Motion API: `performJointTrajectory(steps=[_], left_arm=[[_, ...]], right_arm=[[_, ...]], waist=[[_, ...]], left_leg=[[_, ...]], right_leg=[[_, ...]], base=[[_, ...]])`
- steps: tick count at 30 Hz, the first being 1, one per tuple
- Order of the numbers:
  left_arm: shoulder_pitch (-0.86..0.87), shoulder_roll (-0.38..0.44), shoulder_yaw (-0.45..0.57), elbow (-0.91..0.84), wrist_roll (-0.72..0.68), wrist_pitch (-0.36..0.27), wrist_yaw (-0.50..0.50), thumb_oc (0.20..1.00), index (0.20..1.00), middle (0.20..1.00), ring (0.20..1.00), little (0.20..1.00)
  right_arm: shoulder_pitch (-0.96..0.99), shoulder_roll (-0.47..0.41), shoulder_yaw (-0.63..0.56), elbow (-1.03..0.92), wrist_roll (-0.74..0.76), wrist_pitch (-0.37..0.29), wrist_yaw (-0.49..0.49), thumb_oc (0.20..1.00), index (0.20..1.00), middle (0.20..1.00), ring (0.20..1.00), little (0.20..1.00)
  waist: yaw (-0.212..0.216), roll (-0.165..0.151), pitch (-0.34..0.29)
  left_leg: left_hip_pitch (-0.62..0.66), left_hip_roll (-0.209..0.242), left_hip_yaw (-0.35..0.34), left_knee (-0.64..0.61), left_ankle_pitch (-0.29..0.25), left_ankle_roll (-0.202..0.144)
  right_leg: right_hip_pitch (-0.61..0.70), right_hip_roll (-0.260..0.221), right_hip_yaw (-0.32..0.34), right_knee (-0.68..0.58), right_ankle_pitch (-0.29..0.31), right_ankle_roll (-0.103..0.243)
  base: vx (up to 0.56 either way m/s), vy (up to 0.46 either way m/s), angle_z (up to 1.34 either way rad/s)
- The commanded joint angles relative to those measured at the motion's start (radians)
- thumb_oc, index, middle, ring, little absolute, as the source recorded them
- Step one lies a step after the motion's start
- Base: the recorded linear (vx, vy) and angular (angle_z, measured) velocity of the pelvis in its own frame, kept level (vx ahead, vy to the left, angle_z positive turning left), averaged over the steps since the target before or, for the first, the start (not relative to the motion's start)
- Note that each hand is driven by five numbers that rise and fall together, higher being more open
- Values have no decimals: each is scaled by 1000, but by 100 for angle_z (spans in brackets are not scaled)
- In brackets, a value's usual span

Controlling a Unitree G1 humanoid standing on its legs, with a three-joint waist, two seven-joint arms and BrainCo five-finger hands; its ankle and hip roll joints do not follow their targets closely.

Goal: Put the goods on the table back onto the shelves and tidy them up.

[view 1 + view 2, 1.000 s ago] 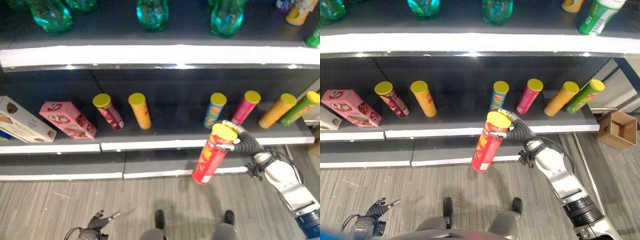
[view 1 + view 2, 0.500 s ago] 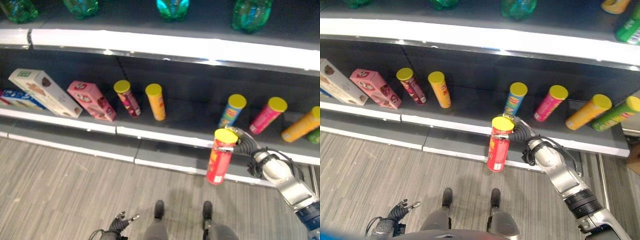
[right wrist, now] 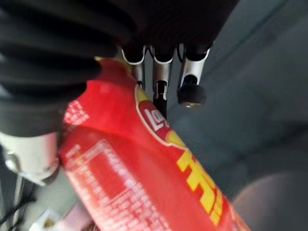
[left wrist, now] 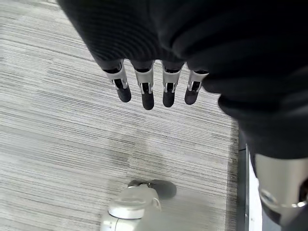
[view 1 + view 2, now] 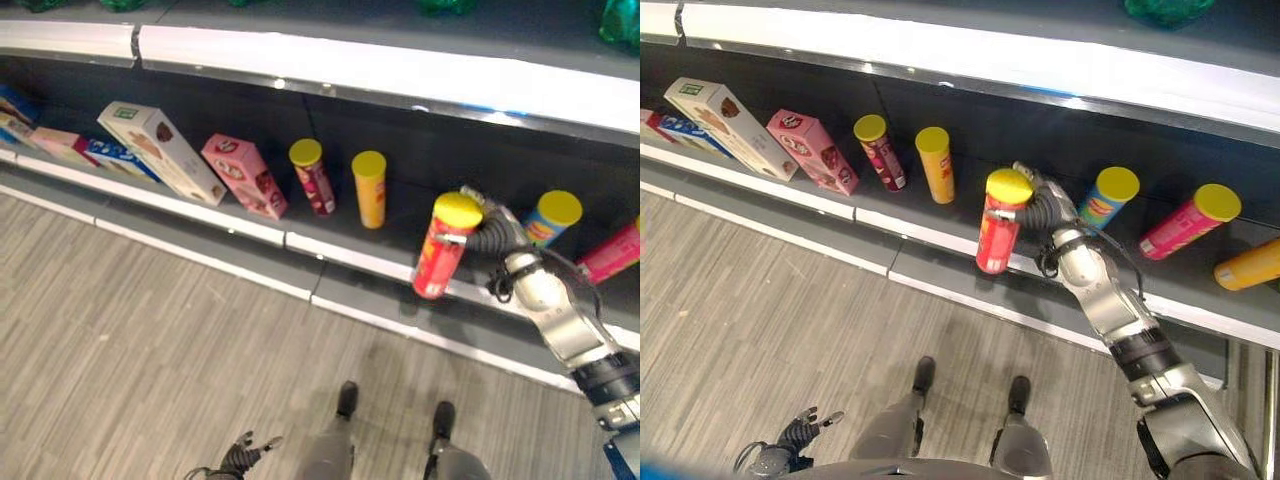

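The right hand (image 5: 1040,208) grips the red can (image 5: 998,223) near its yellow lid, long axis almost upright, just left of the blue can (image 5: 1106,198), above the shelf edge (image 5: 940,240).

red can (image 5: 436,254), yellow lid; maroon can (image 5: 313,181); orange can (image 5: 370,193); pink box (image 5: 245,176); grey striped floor (image 5: 130,340).

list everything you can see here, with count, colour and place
red crisp tube with yellow lid: 1, red, held at the shelf's front edge
standing crisp tubes: 5; dark red, orange, blue, pink, orange, along the middle shelf
pink box: 1, left of the tubes
cream box: 1, leaning, further left
grey shelf: white front strip
wood-look floor: grey, below
right hand: fingers curled round the red tube
left hand: relaxed, over the floor
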Motion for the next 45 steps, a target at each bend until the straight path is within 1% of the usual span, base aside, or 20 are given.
performJointTrajectory(steps=[1,2,3,4,7,12,15,22,35,45], left_arm=[[-41,68,-79,-11,-12,-25,48,1000,1000,1000,1000,1000],[-41,68,-79,-11,-12,-25,48,1000,1000,1000,1000,1000],[-54,71,-102,-33,-18,-32,60,1000,1000,1000,1000,1000],[-55,71,-101,-33,-18,-32,60,1000,1000,1000,1000,1000],[-79,84,-127,-64,-38,-48,79,1000,1000,1000,1000,1000],[-96,91,-154,-79,-41,-60,87,1000,1000,1000,1000,1000],[-102,90,-163,-74,-39,-61,89,1000,1000,1000,1000,1000],[-109,92,-171,-80,-39,-65,90,1000,1000,1000,1000,1000],[-117,91,-176,-76,-29,-65,95,1000,1000,1000,1000,1000],[-127,88,-180,-62,-35,-67,100,1000,1000,1000,1000,1000]], right_arm=[[-145,22,-9,44,-109,2,-192,200,200,200,200,200],[-145,22,-9,44,-109,2,-192,200,200,200,200,200],[-191,36,-3,104,-132,15,-240,200,200,200,200,200],[-195,36,-1,109,-131,14,-242,200,200,200,200,200],[-272,34,8,219,-151,38,-304,200,200,200,200,200],[-361,-12,35,331,-185,62,-371,200,200,200,200,200],[-405,-35,59,379,-201,74,-387,200,200,200,200,200],[-447,-55,92,417,-202,85,-393,200,200,200,200,200],[-437,-39,99,424,-181,81,-390,200,200,200,200,200],[-457,-31,117,449,-165,76,-387,200,200,200,200,200]], waist=[[32,-20,-4],[32,-20,-4],[42,-11,1],[42,-12,2],[58,2,19],[77,20,38],[84,29,43],[92,35,43],[89,31,44],[95,31,45]], left_leg=[[27,-3,72,9,-82,2],[27,-3,72,9,-82,2],[19,-8,70,9,-82,4],[18,-8,70,9,-81,4],[-5,-15,67,9,-75,6],[-31,-27,62,9,-65,6],[-44,-31,61,9,-61,4],[-63,-37,57,9,-57,5],[-68,-40,53,9,-62,7],[-80,-42,49,9,-59,5]], right_leg=[[-42,-82,113,129,-155,45],[-42,-82,113,129,-155,45],[-47,-85,113,126,-153,46],[-48,-84,114,126,-153,46],[-68,-91,118,126,-149,48],[-93,-99,126,127,-142,49],[-105,-99,128,125,-139,49],[-113,-103,128,116,-131,53],[-114,-105,125,111,-129,55],[-117,-107,118,104,-125,56]], base=[[0,0,0],[-8,20,-6],[-5,8,-4],[-30,15,0],[-21,7,3],[0,0,0],[0,0,0],[0,0,0],[0,0,0],[0,0,0]])
